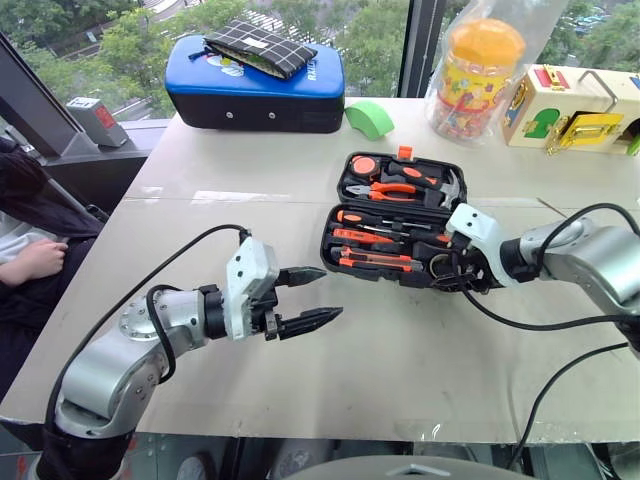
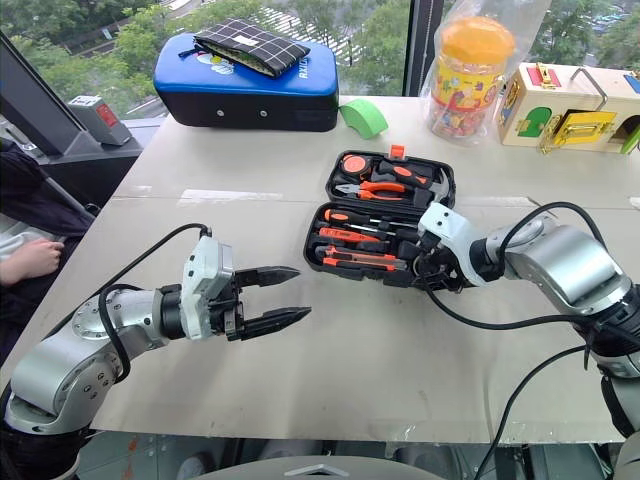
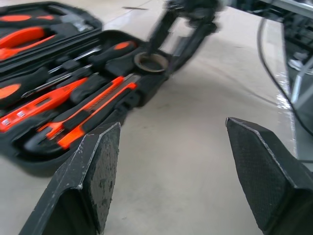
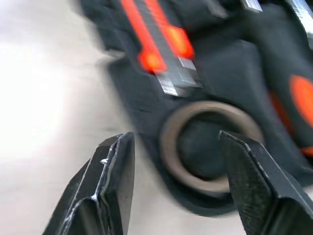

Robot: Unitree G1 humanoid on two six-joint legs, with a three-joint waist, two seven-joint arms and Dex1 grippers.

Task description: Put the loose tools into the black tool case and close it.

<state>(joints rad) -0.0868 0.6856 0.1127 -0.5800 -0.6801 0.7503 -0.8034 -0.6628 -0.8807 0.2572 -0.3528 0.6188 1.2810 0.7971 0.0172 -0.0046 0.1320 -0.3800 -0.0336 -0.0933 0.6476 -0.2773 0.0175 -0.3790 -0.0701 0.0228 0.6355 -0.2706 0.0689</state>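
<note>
case: black tool case (image 1: 395, 220) lies open flat, at 1 o'clock from table centre, lid half hinged away toward the window.
tools: screwdrivers (image 1: 375, 222), utility knife (image 1: 378, 260), tape roll (image 4: 208, 147) all seated in recesses.
right gripper (image 4: 176, 161): at the case's near right corner, jaws released, parted over the tape roll, gripping nothing.
left gripper (image 1: 305, 298): at 8 o'clock from the case, jaws spread, empty.
handling: rigid light plastic shell, smooth, likely to skid when pushed; my guess is take the lid's far edge, fold it over, press near the orange latch (image 1: 404, 153).
</note>
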